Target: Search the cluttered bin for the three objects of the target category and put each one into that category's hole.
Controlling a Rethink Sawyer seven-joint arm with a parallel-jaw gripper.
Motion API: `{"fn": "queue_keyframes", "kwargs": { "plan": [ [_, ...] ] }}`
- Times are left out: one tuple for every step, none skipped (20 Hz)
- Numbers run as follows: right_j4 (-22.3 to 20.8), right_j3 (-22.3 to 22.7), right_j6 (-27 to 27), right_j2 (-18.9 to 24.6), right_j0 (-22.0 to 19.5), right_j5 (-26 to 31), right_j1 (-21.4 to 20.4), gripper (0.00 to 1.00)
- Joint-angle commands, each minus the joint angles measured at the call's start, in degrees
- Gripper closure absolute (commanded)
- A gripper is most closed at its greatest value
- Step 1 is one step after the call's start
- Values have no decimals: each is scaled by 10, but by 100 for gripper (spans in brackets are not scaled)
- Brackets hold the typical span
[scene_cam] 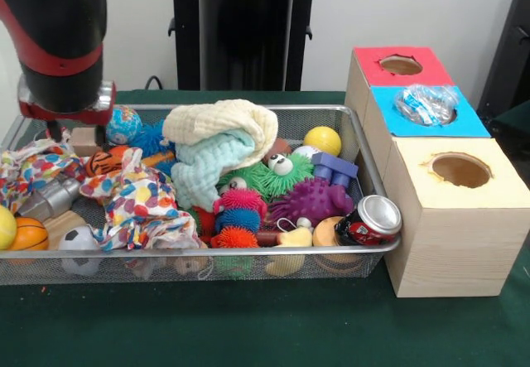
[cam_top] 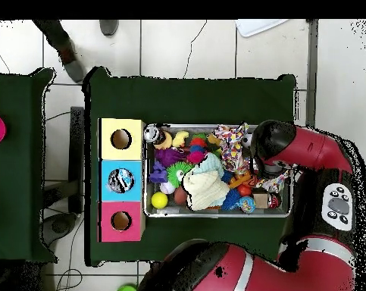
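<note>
A wire bin [scene_cam: 377,253] [cam_top: 219,213] is heaped with toys and cloths. A red soda can [scene_cam: 370,219] leans in its front right corner. A yellow ball [scene_cam: 323,139], an orange basketball [scene_cam: 29,233], a small soccer ball [scene_cam: 80,239] and a globe ball [scene_cam: 122,124] lie among spiky toys. Beside the bin stand three boxes with holes: red [scene_cam: 401,65], blue [scene_cam: 424,106] with a crumpled plastic bottle in it, and yellow [scene_cam: 460,170]. My gripper [scene_cam: 56,128] hovers above the bin's far left end, its fingertips in view above a dotted cloth [scene_cam: 137,197].
A cream and teal cloth [scene_cam: 219,147] covers the bin's middle. Green [scene_cam: 265,172] and purple [scene_cam: 310,200] spiky toys, a rubber duck [scene_cam: 290,239], a blue block [scene_cam: 334,168] and a wooden block [scene_cam: 85,141] crowd around it. In the overhead view the arm [cam_top: 292,148] covers the bin's right end.
</note>
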Motion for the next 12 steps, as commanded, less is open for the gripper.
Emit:
{"fn": "queue_keyframes", "kwargs": {
  "plan": [
    [-78,-50,-30,4,-9,10,39,0],
    [-85,-46,-31,5,-7,1,37,0],
    [-89,-51,-27,8,-9,-2,43,0],
    [-93,-51,-24,11,-11,-11,47,0],
    [-98,-60,-23,13,-13,-11,55,0],
    [-101,-62,-18,15,-16,-19,60,0],
    [-102,-67,-14,19,-19,-24,68,0],
    [-101,-65,-5,22,-23,-28,74,0],
    [-97,-68,-2,30,-31,-35,86,0],
    [-100,-70,-6,34,-35,-43,93,0],
    [-100,-65,-15,43,-41,-53,100,0],
    [-91,-59,-23,60,-54,-71,109,0]
  ]
}}
